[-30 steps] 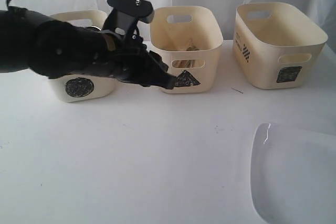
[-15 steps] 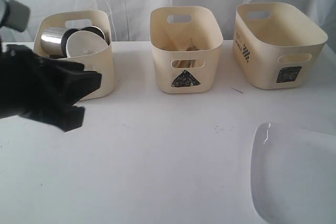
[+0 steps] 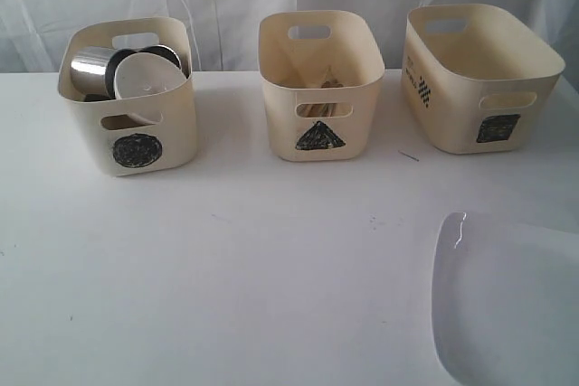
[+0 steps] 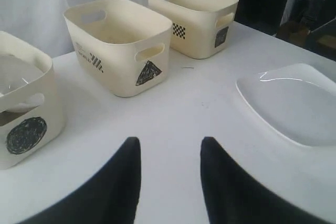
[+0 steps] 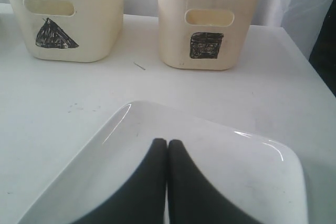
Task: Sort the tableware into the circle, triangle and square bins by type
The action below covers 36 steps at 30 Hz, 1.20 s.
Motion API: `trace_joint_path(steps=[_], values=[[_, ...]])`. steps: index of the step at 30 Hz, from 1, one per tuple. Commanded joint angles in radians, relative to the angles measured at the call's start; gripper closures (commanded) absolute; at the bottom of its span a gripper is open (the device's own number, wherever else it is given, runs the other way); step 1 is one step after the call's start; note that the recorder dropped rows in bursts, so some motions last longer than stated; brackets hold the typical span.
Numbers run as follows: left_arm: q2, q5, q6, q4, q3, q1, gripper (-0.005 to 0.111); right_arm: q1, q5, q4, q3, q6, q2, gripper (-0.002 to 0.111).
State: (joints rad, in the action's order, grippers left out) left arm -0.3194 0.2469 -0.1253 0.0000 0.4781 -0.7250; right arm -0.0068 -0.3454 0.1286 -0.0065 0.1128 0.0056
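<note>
Three cream bins stand in a row at the back of the table. The circle bin (image 3: pixel 131 101) holds a steel mug (image 3: pixel 90 70) and a small white bowl (image 3: pixel 149 74). The triangle bin (image 3: pixel 318 88) has wooden chopsticks (image 3: pixel 317 108) showing through its handle cut-out. The wider square bin (image 3: pixel 479 79) stands at the right. A large white square plate (image 3: pixel 507 300) lies at the front right. Neither arm shows in the exterior view. My left gripper (image 4: pixel 170 145) is open over bare table, holding nothing. My right gripper (image 5: pixel 167 144) hangs shut over the plate (image 5: pixel 231 171), holding nothing.
White curtains hang behind the bins. A small dark sliver (image 3: pixel 409 156) lies on the white table (image 3: pixel 253 277) between the triangle and square bins. A few faint specks mark the table's middle.
The left arm, which hung over the circle and triangle bins a second ago, has swung left and left the exterior view. Bins and plate have not moved.
</note>
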Motion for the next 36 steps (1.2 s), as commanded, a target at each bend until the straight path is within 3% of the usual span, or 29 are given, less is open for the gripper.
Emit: trace_joint_path(steps=[1,6,32,36], values=[[0.092,0.086,-0.009,0.0,-0.001,-0.007,0.064,-0.003,0.002,-0.001,0.007,-0.003,-0.006,0.108],[0.109,0.233,-0.007,0.006,-0.001,-0.007,0.064,-0.003,0.002,-0.001,0.007,-0.003,-0.006,0.108],[0.109,0.233,-0.007,0.008,-0.001,-0.007,0.064,-0.003,0.002,-0.001,0.007,-0.003,-0.006,0.108],[0.109,0.233,-0.007,-0.062,-0.001,-0.007,0.064,-0.003,0.002,-0.001,0.007,-0.003,-0.006,0.108]])
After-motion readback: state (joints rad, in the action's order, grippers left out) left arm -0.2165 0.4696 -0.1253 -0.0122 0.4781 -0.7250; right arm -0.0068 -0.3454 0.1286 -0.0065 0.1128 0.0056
